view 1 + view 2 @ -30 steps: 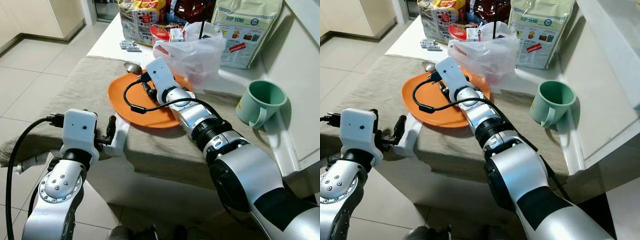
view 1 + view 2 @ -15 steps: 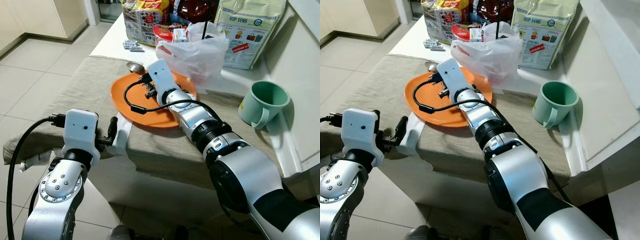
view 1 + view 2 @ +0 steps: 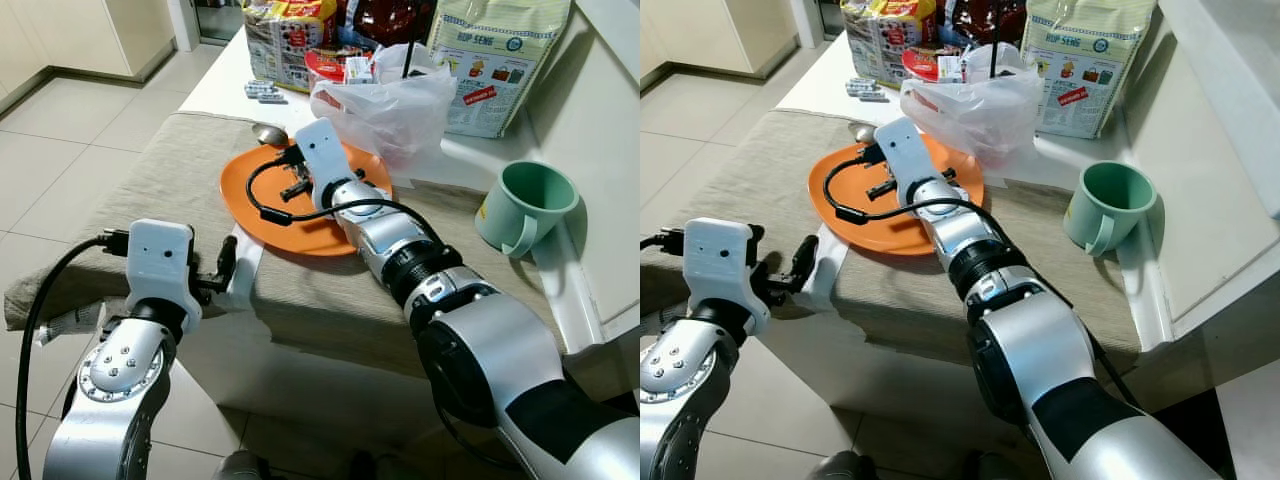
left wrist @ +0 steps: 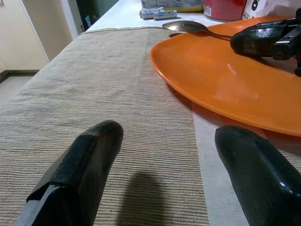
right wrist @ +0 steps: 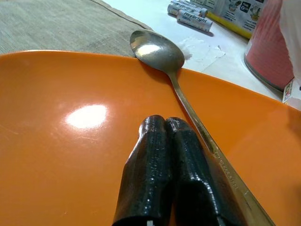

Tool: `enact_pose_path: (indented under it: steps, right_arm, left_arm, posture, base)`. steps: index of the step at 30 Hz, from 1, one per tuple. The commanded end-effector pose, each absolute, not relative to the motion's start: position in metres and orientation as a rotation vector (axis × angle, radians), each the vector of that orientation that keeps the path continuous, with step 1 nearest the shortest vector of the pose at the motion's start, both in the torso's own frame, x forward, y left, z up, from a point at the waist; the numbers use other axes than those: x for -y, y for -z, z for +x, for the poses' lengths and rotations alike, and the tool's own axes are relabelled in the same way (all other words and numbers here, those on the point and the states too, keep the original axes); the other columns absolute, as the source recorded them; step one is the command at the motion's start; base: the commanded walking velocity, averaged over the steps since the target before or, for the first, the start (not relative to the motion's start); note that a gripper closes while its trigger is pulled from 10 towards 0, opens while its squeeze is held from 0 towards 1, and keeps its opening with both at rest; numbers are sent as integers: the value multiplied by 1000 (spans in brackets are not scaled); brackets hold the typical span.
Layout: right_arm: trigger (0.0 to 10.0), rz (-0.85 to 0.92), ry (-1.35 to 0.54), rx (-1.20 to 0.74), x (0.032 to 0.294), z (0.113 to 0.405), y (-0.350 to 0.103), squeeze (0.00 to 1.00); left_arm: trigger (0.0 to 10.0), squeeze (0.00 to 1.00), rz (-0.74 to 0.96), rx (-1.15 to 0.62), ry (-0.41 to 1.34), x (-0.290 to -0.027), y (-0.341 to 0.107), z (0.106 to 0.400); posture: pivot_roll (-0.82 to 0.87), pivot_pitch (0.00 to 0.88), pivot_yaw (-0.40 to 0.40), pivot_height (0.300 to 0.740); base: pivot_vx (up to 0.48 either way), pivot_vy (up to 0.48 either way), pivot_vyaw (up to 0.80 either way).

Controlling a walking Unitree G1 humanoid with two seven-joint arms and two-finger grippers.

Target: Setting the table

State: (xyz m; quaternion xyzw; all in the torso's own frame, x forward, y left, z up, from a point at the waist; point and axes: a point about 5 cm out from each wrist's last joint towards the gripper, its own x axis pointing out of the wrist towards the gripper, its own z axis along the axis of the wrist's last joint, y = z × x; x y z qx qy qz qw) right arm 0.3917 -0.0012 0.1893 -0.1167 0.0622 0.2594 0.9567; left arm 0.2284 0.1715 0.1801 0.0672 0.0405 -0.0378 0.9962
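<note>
We are reaching our right arm far forward, its right gripper (image 5: 169, 127) pressing both fingers (image 5: 148, 165) together. Our left gripper (image 4: 162, 176) is hovering low, fingers spread wide apart.

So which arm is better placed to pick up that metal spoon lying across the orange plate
The right. Its tool sits shut over the round orange plate, beside the silver metal spoon. The left tool is open at the table's near edge, farther off.

Two silver arms, white wrist housings, black cables, screw-ringed left joint (image 3: 112, 372), glossy black fingers (image 5: 155, 174).
</note>
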Motion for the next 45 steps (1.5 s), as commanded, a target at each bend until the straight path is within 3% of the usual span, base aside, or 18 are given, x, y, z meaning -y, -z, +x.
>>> enact_pose_path:
  steps: [1,18,23,24,25,29,30,38,45]
  right_arm:
    - [0,-200,-499,-152,5,390,-180,0]
    - [0,-105,-494,-96,4,393,-193,0]
    - [0,-132,-533,-11,-4,394,-215,0]
    - [9451,-149,-527,-21,-4,395,-216,0]
    - [10000,-155,-524,-24,-4,396,-217,0]
    - [10000,-236,-502,-37,3,399,-220,0]
    - [10000,-268,-490,-40,8,401,-220,1000]
    - [10000,-363,-443,-34,32,411,-235,1000]
    - [10000,-389,-476,-94,34,410,-223,1000]
  left_arm:
    - [10000,0,134,-76,86,-170,-183,228]
    - [10000,0,145,-85,101,-169,-183,231]
    - [10000,0,150,-82,98,-170,-183,231]
    - [10000,0,152,-82,99,-170,-183,231]
    - [10000,0,153,-81,100,-169,-183,231]
    - [10000,0,156,-78,101,-169,-183,231]
    - [10000,0,156,-77,101,-169,-183,231]
    - [10000,0,154,-73,103,-168,-183,231]
    - [10000,0,153,-69,112,-167,-184,233]
  posture:
    - [163,154,-10,740]
    - [157,154,-6,740]
    - [158,145,-7,740]
    - [157,140,-8,740]
    - [157,138,-8,740]
    - [154,130,-12,740]
    - [152,125,-15,740]
    - [146,114,-19,740]
    - [139,113,-20,740]
  base:
    - [0,0,0]
    - [0,0,0]
    - [0,0,0]
    - [0,0,0]
    - [0,0,0]
    - [0,0,0]
    - [0,0,0]
    - [0,0,0]
    - [0,0,0]
